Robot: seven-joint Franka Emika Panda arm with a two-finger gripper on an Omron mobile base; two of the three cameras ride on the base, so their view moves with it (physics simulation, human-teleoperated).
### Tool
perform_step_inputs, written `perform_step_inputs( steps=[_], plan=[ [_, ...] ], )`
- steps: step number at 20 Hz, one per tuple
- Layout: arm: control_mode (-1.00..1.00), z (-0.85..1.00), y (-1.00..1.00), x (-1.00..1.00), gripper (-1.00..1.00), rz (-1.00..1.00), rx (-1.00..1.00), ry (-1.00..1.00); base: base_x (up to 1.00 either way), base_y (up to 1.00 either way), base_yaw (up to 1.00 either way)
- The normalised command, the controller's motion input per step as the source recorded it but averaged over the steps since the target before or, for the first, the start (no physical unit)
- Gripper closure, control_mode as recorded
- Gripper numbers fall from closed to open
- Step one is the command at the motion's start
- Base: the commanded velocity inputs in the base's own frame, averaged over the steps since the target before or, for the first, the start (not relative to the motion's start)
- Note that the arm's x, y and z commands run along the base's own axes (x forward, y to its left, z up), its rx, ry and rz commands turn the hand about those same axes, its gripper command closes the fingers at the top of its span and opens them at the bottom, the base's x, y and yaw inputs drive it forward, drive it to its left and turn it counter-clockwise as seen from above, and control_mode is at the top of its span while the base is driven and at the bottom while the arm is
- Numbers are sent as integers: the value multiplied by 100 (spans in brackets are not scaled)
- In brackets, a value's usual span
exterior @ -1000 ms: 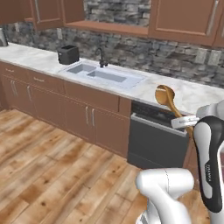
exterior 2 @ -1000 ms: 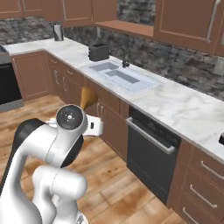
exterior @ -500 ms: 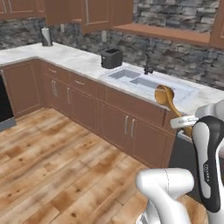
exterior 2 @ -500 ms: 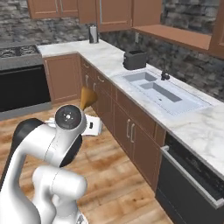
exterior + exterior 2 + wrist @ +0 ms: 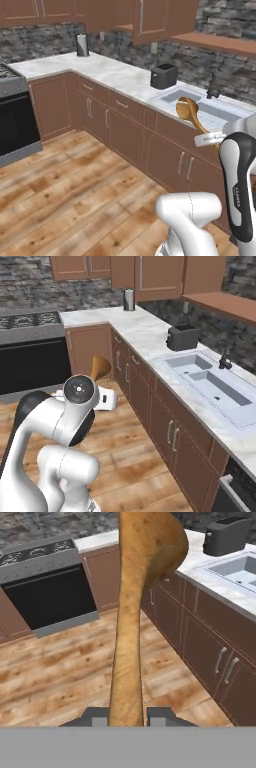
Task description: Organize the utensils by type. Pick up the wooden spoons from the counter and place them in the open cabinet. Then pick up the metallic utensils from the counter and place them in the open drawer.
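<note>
A white robot arm holds the large wooden spoon [image 5: 192,116] up in the air over the wooden floor [image 5: 75,190], well clear of the counter [image 5: 117,75]. In the hand view the gripper [image 5: 128,715] is pinching the spoon's handle between its two dark fingertips [image 5: 95,714], and the golden-brown handle rises to the broad round bowl at the top of the picture. From the left base view the bowl points up and to the left, in front of the sink [image 5: 210,112]; from the right base view only the tip of the bowl pokes out behind the arm's round joint. Compared with a second ago, the whole kitchen has slid across both base views, because the base has turned: the dishwasher that was straight ahead is gone, and the corner of the counter, a black oven [image 5: 17,125] and a paper towel roll [image 5: 82,45] have come in. The spoon and the grip on it look the same as before
</note>
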Motion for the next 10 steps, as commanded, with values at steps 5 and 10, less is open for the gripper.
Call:
perform_step_inputs(
  steps=[5, 10],
  plan=[
    [100, 0, 0, 0, 100, 0, 0, 0, 100, 33, 21],
    [100, 0, 0, 0, 100, 0, 0, 0, 100, 25, 24]
  ],
)
